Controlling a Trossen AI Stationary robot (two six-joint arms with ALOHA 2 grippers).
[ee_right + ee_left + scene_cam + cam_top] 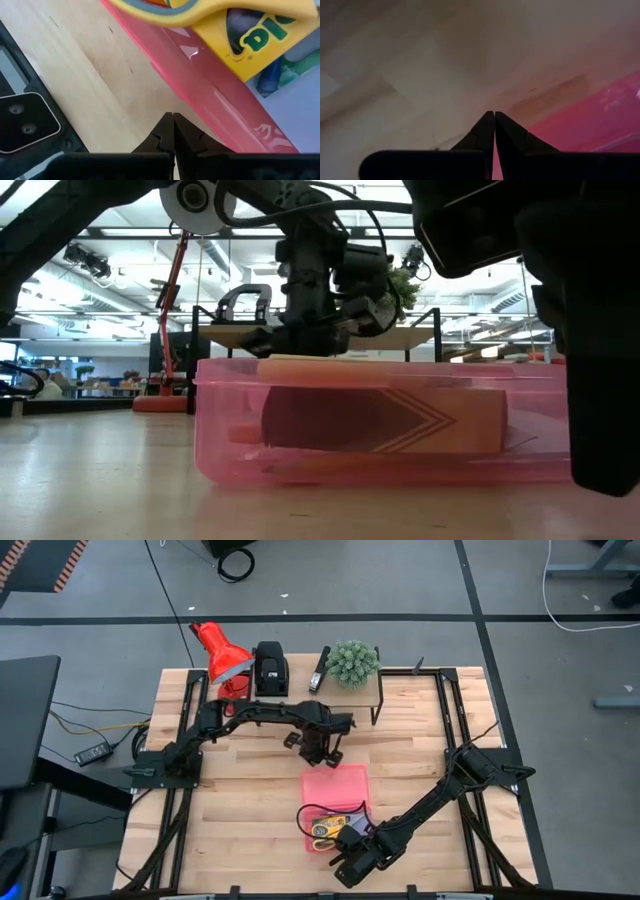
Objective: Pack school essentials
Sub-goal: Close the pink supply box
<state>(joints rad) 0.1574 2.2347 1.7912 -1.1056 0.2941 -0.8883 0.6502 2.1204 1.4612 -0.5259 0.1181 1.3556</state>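
A pink see-through box stands on the wooden table, its flat pink lid open toward the far side. Inside lie yellow-handled scissors, a yellow-green crayon box and a pale lavender notepad. My left gripper hangs shut, pointing down just beyond the lid's far edge, with bare wood under its tips. My right gripper is shut at the box's near wall, its tips at the foot of that wall. The low view shows the crayon box through the pink wall. My right gripper's shut fingertips stand right at the pink box's near wall, coming down at a slant from the near side; I cannot tell whether they touch it. My left gripper shows nothing between or against its fingers.
Along the far edge stand a red lamp, a black device, a stapler-like device and a small green plant on a wire shelf. Bare wood lies left of the box.
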